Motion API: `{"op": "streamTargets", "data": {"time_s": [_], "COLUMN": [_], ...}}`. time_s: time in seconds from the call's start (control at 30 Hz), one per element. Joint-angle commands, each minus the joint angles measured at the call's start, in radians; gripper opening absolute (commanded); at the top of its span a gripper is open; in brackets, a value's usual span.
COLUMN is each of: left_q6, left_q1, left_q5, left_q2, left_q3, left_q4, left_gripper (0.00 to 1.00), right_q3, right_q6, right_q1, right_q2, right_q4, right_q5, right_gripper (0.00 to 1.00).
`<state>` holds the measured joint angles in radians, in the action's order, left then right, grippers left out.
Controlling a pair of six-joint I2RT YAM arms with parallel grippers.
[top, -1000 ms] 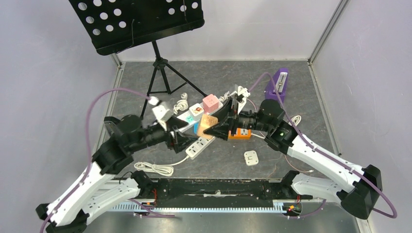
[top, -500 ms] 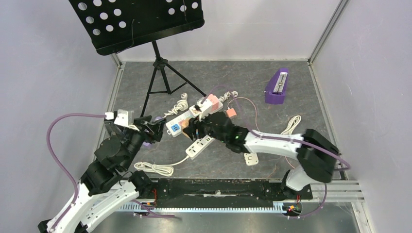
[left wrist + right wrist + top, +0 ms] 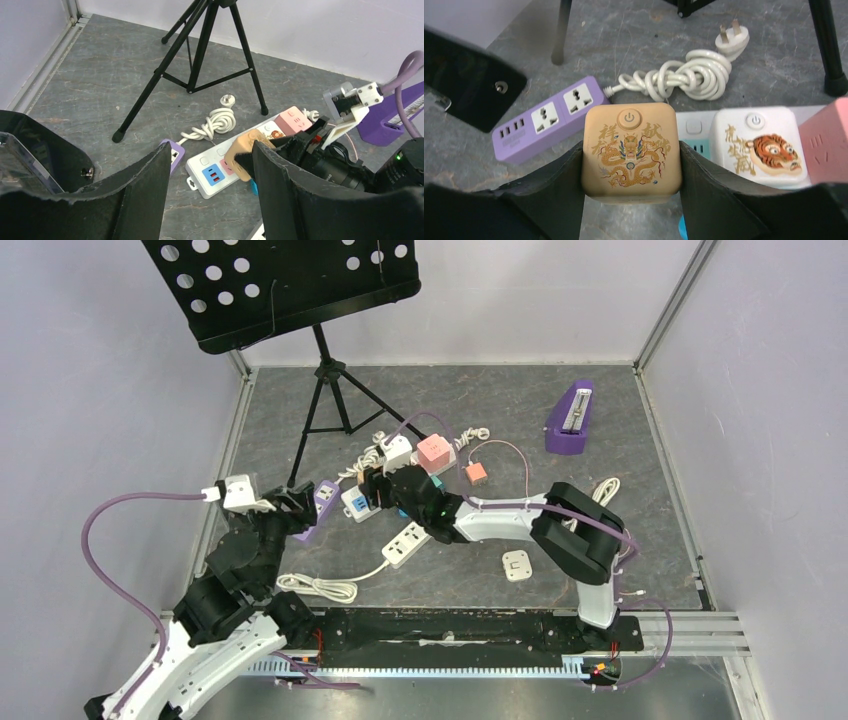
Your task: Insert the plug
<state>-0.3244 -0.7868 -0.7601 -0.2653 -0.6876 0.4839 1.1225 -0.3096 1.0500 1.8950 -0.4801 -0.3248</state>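
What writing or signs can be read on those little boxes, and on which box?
"祥" and "献": on the tan cube between the right fingers; the two characters below are too ornate to read.
Power sign: on the tan cube's top button and the white cube's.
Brush characters beside the white cube's tiger: look like "虎虎生威".
Grey print on the purple power strip: too small.

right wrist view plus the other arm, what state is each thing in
tan dragon-print plastic cube adapter: clamped in right end effector
white tiger-print plastic cube adapter: standing on white power strip, ungripped
purple plastic power strip: lying flat, both sockets empty
white coiled cable: bundled, plug unplugged
left end effector: open, empty
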Motion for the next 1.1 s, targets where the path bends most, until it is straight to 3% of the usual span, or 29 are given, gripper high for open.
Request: {"op": "streamTargets", "data": {"time_s": [0.0, 0.47, 1.07], "left_q6": [-0.025, -0.021, -0.011], "left_q1": [-0.002, -0.002, -0.002], "left_q5": [-0.065, -0.166, -0.166], "left_q2": [0.009, 0.131, 0.130], "left_q3": [0.008, 0.042, 0.040], "left_q4": [-0.009, -0.007, -0.001], "left_gripper": [0.67, 0.67, 0.67], "right_q3": [0.101, 0.153, 0.137], "right_q6": [0.020, -0.009, -0.004], "right_q1": [0.002, 0.002, 0.004], "right_q2": [0.055, 0.128, 0.175], "right_q4": [-0.095, 0.000, 0.079], "right_q5": [-0.073, -0.120, -0.097], "right_gripper": [0.00, 0.00, 0.00]}}
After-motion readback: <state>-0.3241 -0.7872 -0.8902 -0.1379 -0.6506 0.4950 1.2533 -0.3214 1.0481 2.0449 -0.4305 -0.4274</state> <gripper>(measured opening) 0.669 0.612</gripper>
